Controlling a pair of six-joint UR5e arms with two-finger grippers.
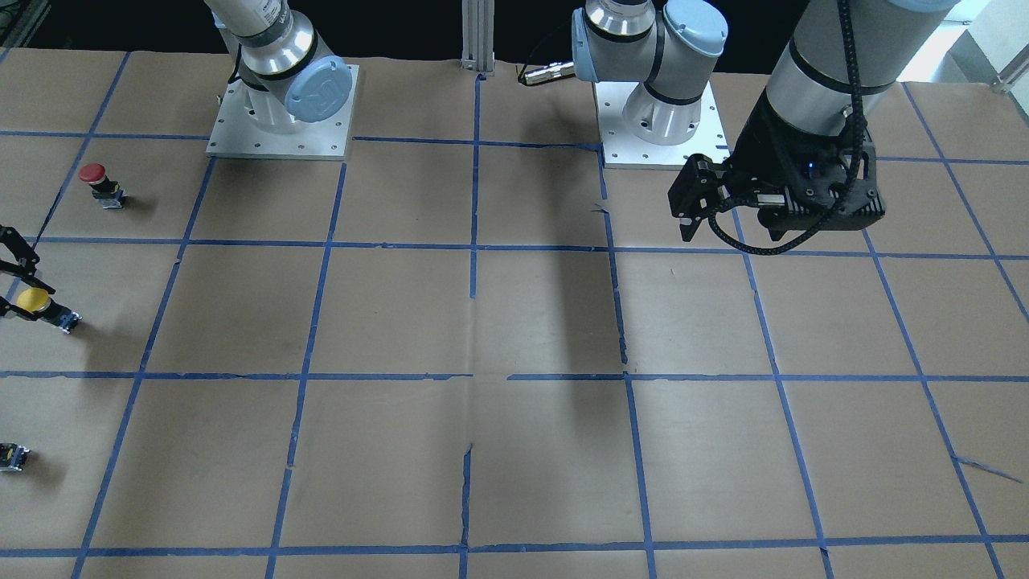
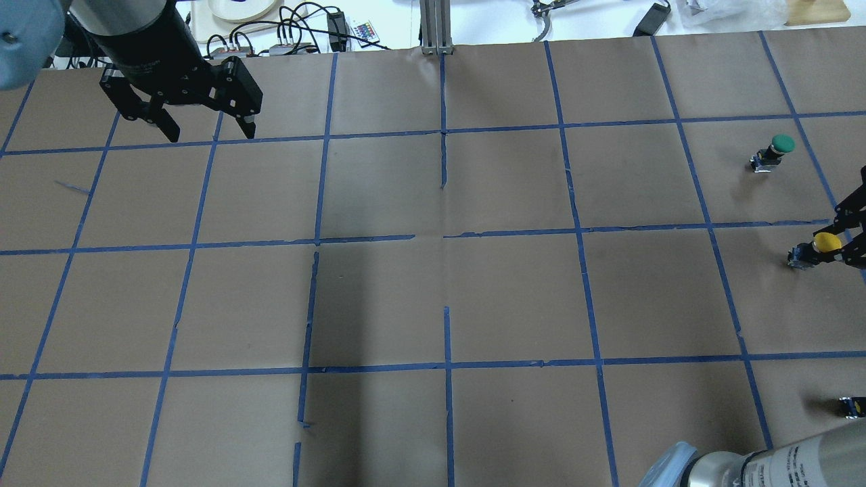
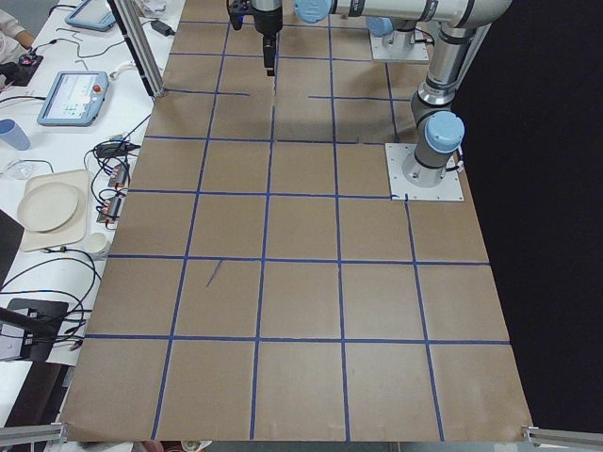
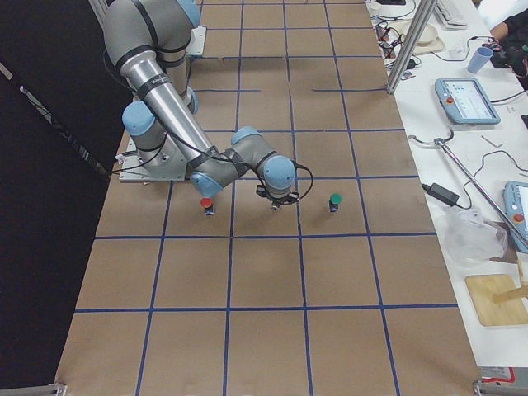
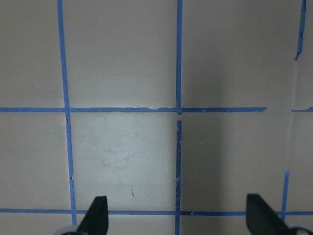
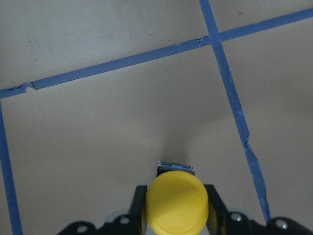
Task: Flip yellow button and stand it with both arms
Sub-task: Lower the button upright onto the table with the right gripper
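Brown paper tabletop [image 2: 433, 297], blue tape grid. Right gripper [image 6: 176, 205] clamping yellow button [image 2: 827, 242] by cap sides at far right end, probably leaving block free for handover. Left gripper [image 2: 211, 134] hanging spread wide, well apart.

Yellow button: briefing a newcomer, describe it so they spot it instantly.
At the table's end on the robot's right, find the right gripper. The yellow button sits between its fingers; its neighbours are a red-capped button and a green-capped button.
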